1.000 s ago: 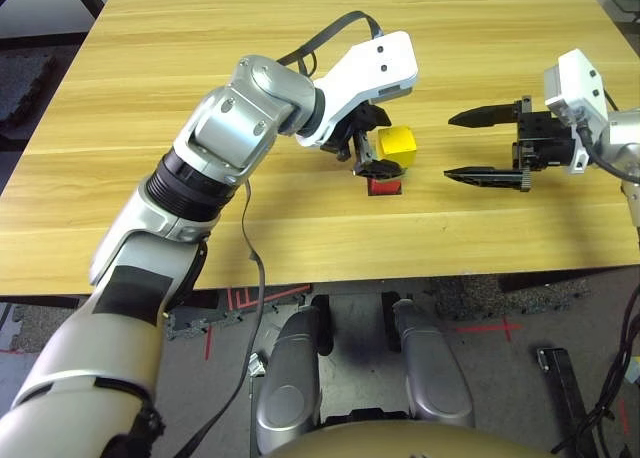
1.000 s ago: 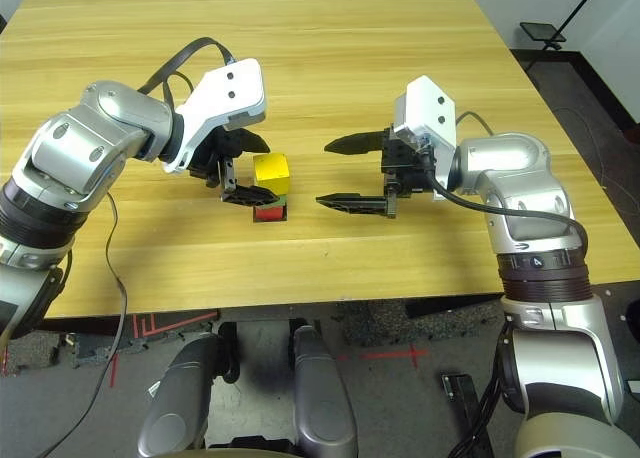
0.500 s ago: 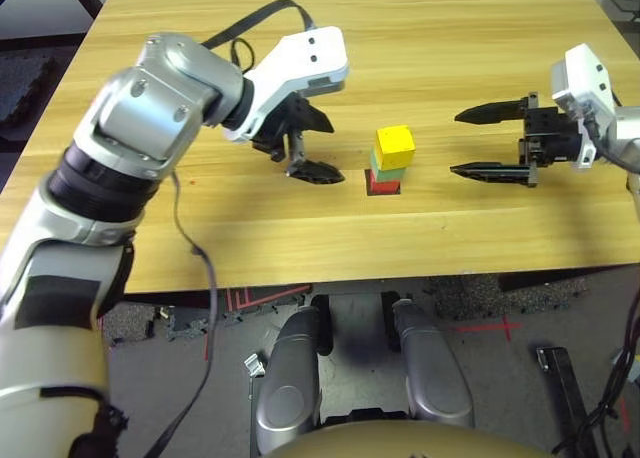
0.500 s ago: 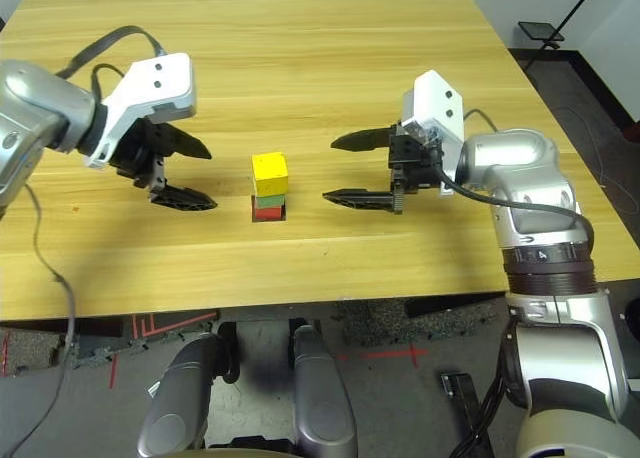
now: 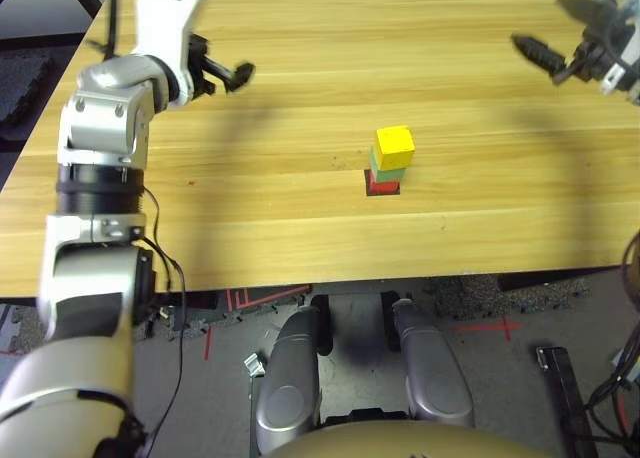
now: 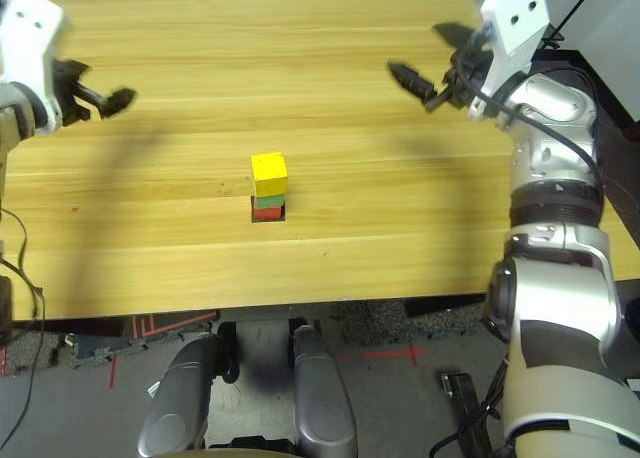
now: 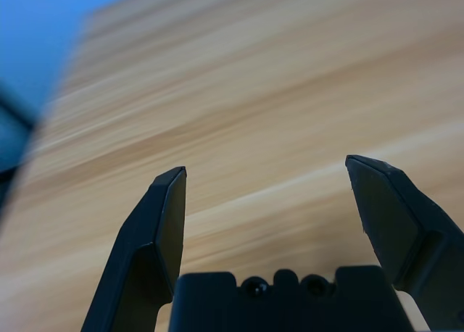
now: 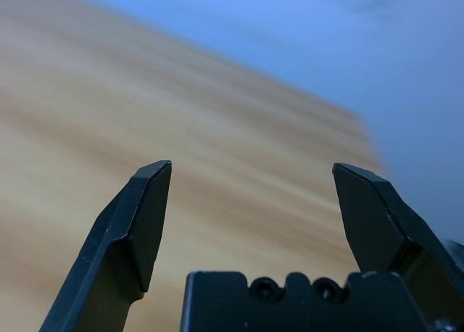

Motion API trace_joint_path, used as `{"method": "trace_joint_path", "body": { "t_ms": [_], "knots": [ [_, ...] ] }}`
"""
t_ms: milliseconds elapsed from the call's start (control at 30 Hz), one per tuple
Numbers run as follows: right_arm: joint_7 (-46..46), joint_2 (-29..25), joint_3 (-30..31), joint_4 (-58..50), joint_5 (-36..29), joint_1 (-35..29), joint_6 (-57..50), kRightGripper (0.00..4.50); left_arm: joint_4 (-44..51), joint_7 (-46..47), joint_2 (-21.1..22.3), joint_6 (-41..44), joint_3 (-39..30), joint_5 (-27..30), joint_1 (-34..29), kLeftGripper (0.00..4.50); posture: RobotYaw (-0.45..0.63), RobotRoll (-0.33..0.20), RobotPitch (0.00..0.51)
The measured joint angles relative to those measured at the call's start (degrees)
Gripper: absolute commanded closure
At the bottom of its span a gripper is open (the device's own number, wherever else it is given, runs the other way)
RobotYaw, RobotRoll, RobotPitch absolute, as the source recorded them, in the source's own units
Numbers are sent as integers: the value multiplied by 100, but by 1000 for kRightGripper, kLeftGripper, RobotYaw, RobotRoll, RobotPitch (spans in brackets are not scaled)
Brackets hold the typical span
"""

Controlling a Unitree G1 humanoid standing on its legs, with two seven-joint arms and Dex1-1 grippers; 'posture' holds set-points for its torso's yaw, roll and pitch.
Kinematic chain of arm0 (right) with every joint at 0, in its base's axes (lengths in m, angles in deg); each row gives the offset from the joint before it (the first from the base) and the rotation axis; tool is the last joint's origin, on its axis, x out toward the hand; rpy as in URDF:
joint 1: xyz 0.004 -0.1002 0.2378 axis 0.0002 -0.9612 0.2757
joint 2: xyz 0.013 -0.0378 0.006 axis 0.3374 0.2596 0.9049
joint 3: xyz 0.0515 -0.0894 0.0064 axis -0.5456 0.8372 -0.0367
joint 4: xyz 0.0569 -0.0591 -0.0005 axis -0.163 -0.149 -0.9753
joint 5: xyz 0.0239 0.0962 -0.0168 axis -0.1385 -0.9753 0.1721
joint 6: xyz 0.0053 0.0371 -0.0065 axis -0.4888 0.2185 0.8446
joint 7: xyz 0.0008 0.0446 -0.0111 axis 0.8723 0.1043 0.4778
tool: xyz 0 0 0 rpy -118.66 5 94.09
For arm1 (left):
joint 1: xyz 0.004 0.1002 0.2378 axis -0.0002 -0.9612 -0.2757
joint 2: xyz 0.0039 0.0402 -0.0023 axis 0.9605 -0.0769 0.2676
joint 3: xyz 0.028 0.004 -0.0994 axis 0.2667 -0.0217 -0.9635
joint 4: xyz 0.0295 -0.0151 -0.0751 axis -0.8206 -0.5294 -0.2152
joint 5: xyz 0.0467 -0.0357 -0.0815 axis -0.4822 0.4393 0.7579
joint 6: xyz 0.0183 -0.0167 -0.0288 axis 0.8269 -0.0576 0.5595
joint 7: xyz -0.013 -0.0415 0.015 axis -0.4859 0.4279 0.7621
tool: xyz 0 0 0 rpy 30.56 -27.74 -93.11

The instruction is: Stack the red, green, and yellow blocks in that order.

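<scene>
Both tools swung outward — stack (image 5: 390,161) stands clear mid-table.

Robot lab, bare wooden table (image 5: 300,38), red tape marks on floor (image 5: 490,328)

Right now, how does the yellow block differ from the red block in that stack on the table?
The yellow block sits on top of the stack; the red block is at the bottom, on the table, with the green block between them. The yellow block shows its top and a side; the red block shows just a strip of one side. The yellow block looks turned slightly off square against the blocks beneath it. Both are plain cubes, and neither claw touches them.
</scene>
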Motion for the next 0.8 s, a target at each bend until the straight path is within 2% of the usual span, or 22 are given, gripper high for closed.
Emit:
{"method": "trace_joint_path", "body": {
  "t_ms": [133,300,500,800],
  "knots": [
    [1081,70,-291,189,7,-83,288,0,1109,1026,-615,-267,-371,-190,-1069,17,297,103,293],
    [2080,242,-570,-113,21,-884,488,0,2264,1819,-1198,-387,-445,-523,-2094,17,301,101,299],
    [2509,571,-869,-976,-110,-1828,332,0,2564,2035,-1500,-575,-389,-595,-2307,17,288,102,306],
    [2611,774,-946,-1804,-240,-2295,-92,0,2577,2034,-1596,-575,-277,-613,-2571,17,267,103,322]
  ]
}}
